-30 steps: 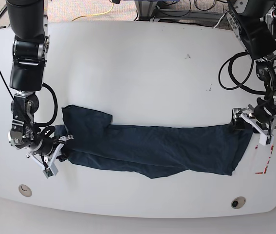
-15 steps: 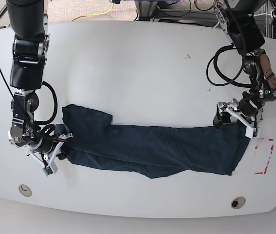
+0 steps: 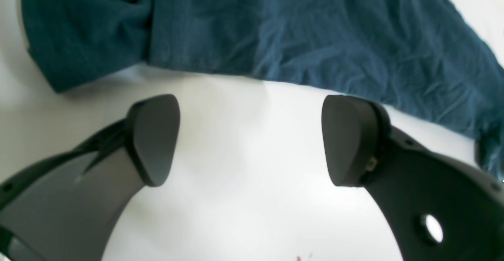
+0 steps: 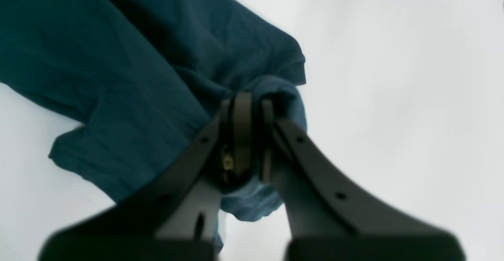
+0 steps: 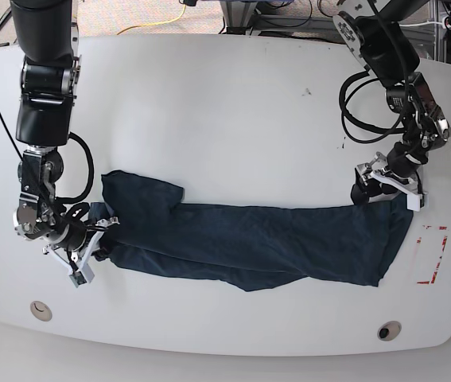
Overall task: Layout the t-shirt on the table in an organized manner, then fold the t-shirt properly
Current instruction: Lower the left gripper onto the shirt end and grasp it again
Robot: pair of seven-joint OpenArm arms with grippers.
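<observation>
One cloth: the t-shirt (image 5: pixel 249 243), dark navy-teal, stretched as a long wrinkled band across the lower middle of the base view, lying on the table (image 5: pixel 225 119).
Two grippers: left gripper (image 5: pixel 390 185) at centre right of the base view, right gripper (image 5: pixel 90 247) at lower left.
Left gripper state: the left wrist view shows the left gripper (image 3: pixel 252 139) with jaws spread wide, nothing between its dark rounded pads (image 3: pixel 151 135), bare table (image 3: pixel 244 198) under it, the t-shirt (image 3: pixel 315 36) edge just beyond across the top of the frame.
Right gripper state: the right wrist view shows the right gripper (image 4: pixel 250 131) clamped tight on a bunched fold of the t-shirt (image 4: pixel 118 76), cloth bulging around the closed tips.
Only in base view: the shirt's full length, two round grommet holes (image 5: pixel 40 309) along the bottom edge, one red dashed rectangle mark (image 5: pixel 430 255) at lower right.
Only in wrist views: fine creases and weave of the soft cotton.
Table surface: white, smooth, rounded corners, a few dark specks (image 5: pixel 306 91).
</observation>
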